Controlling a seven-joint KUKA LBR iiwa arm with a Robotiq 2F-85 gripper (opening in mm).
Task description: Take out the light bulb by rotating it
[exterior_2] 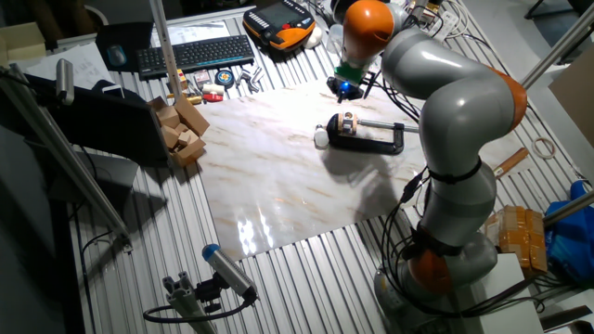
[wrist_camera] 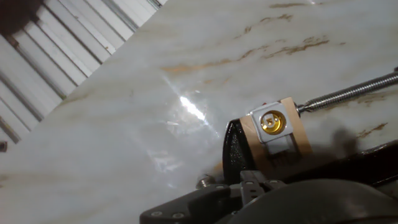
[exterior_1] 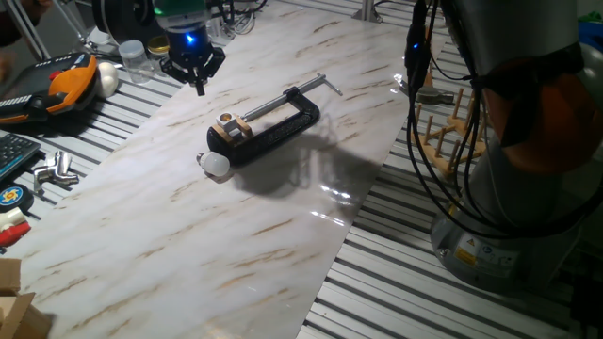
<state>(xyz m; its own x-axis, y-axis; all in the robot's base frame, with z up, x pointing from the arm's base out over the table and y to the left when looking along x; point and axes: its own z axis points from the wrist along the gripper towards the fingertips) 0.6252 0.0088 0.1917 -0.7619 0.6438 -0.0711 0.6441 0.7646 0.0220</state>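
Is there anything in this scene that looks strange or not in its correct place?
Yes. The light bulb lies loose on the marble board, beside the black C-clamp. The brass socket held in the clamp looks empty, so the bulb appears already out. The gripper hangs apart from both.

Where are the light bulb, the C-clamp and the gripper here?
light bulb [exterior_1: 216,165]: one fixed view, on its frosted globe.
C-clamp [exterior_1: 283,130]: one fixed view, on the black frame.
gripper [exterior_1: 199,88]: one fixed view, between the tips of its fingers.
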